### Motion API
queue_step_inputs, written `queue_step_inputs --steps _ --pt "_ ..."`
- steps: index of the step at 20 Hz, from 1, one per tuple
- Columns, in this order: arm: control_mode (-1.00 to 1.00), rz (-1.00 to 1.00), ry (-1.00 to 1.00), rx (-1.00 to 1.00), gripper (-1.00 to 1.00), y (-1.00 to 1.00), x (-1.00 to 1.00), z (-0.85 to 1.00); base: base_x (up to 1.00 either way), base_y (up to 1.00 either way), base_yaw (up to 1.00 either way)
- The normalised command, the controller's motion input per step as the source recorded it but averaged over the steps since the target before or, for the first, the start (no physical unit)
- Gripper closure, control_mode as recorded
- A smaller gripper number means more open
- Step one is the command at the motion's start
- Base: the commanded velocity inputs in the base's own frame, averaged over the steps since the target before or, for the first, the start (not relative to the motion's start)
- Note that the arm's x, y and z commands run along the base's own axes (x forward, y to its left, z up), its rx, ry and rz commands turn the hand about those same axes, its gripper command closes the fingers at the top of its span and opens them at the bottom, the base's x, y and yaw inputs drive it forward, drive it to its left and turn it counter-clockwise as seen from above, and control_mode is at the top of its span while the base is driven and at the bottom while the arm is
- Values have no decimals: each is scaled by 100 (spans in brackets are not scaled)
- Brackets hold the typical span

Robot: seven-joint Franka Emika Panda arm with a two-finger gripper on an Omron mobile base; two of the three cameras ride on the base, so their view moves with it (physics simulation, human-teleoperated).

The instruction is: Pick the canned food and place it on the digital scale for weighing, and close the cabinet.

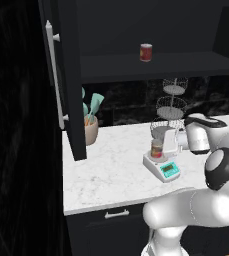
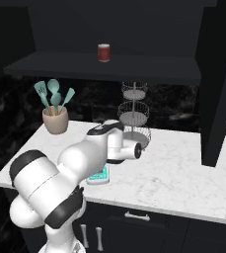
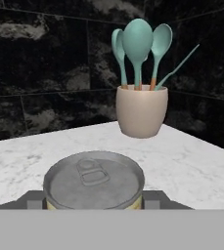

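The canned food [image 1: 157,148], red with a yellowish band, stands upright on the digital scale [image 1: 162,168], whose teal display faces the counter's front edge. My gripper [image 1: 162,145] reaches in from the right and is shut on the can. In the hand view the can's silvery top [image 3: 94,179] sits between my fingertips [image 3: 33,199]. In the right base view my arm covers the can, and the scale's display [image 2: 98,175] peeks out below it. The black cabinet stands open: its left door [image 1: 68,75] with a long silver handle [image 1: 55,75] swings out over the counter, and its right door [image 2: 218,79] is open too.
A plainer red can [image 1: 146,52] stands on the open cabinet shelf. A beige pot of teal utensils [image 1: 90,125] sits at the counter's back left. A three-tier wire basket stand [image 1: 171,107] rises right behind the scale. Black drawers [image 1: 117,214] run below the marble counter [image 1: 106,170].
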Motion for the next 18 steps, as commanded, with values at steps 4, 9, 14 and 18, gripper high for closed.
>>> queue_step_inputs --steps 4,9,14,18 --pt "-100 0 0 0 -100 -30 0 -7 0 0 0" --pt "-100 0 0 0 -100 -4 -2 0 0 0 0" --pt "-100 0 0 0 -100 6 -44 0 0 0 0" --pt "-100 1 0 0 -100 0 -33 0 0 0 0"
